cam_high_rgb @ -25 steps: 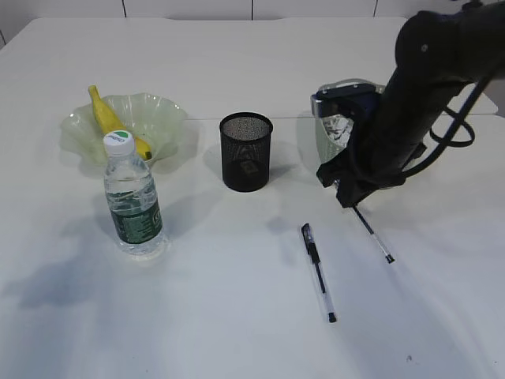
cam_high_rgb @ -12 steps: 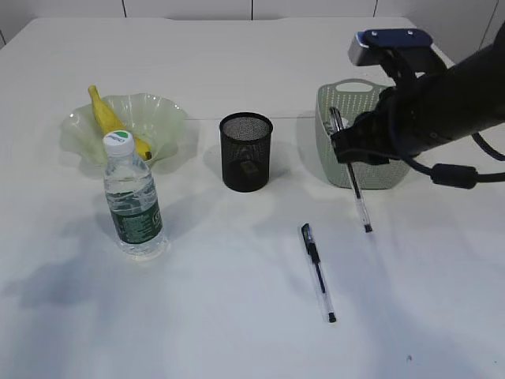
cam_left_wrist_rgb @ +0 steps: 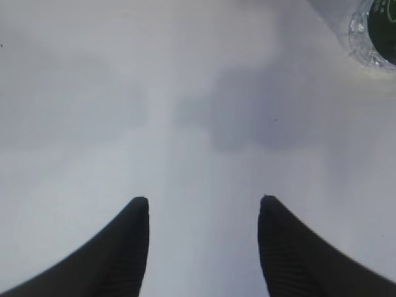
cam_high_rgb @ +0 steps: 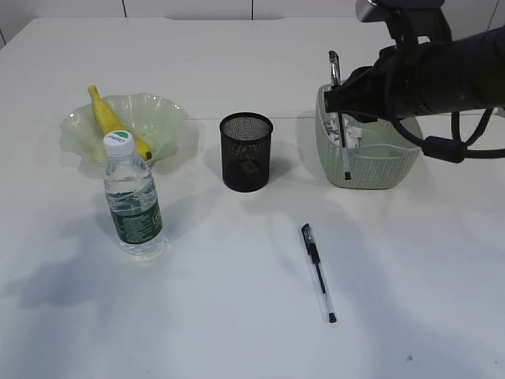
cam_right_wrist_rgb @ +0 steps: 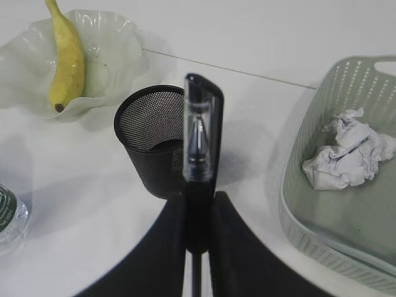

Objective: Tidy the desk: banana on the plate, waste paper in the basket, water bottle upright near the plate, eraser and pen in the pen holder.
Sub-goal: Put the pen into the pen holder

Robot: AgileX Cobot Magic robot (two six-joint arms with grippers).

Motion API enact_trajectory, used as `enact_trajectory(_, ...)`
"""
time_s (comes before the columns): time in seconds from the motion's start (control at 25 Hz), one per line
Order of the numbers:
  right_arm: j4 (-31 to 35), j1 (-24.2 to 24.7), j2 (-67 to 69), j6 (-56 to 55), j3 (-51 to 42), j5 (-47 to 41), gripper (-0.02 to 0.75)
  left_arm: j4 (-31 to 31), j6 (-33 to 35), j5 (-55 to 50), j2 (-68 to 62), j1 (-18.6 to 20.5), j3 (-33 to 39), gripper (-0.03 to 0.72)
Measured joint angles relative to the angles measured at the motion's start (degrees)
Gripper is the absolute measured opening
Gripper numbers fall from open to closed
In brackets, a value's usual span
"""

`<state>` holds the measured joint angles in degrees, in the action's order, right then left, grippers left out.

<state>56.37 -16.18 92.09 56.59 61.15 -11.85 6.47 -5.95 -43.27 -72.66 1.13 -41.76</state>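
The right fingers [cam_high_rgb: 341,93] are gripping a pen [cam_high_rgb: 341,126], now carrying it higher than a second ago, upright by the basket [cam_high_rgb: 371,170]. The pen holder [cam_high_rgb: 246,150] is waiting leftward; another pen [cam_high_rgb: 318,272] is lying below them on the table [cam_high_rgb: 237,316]. Left fingers [cam_left_wrist_rgb: 203,207] are hanging open.

I can't see the left gripper [cam_left_wrist_rgb: 203,247] in the exterior view; only its two dark fingertips show in its wrist view, cut off by the bottom edge. The water bottle [cam_left_wrist_rgb: 373,32] there is clipped by the top right corner. In the right wrist view the held pen [cam_right_wrist_rgb: 199,154] vanishes between the fingers [cam_right_wrist_rgb: 167,247], its lower end hidden. The small object inside the pen holder [cam_high_rgb: 246,150] is too dim to identify.
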Motion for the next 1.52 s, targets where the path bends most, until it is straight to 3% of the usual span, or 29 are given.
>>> enact_trajectory(0.32,5.63,0.0,0.0,2.91,0.0,-1.67,0.052,0.0,0.0,0.2,0.0,0.0,0.0,0.393)
enact_trajectory(0.48,10.98,0.0,0.77,9.88,0.0,-2.82,0.052,0.0,0.0,0.25,0.0,0.0,0.0,0.393)
enact_trajectory(0.56,17.9,0.0,1.9,15.53,0.0,-3.82,0.052,0.0,0.0,0.25,0.0,0.0,0.0,0.393)
enact_trajectory(0.72,37.74,0.0,4.28,34.37,0.0,-6.41,0.052,0.0,0.0,0.33,0.0,0.0,0.0,0.391)
enact_trajectory(0.8,42.75,0.0,5.51,42.38,0.26,-9.17,0.052,0.0,0.0,0.33,0.0,0.0,0.0,0.391)
enact_trajectory(1.0,44.92,0.0,9.1,47.9,3.83,-12.74,0.052,0.0,0.0,0.37,0.0,0.0,0.0,0.391)
enact_trajectory(1.52,45.13,0.0,22.56,48.97,23.25,-14.48,0.052,0.0,0.0,0.65,0.0,0.0,0.0,0.39)
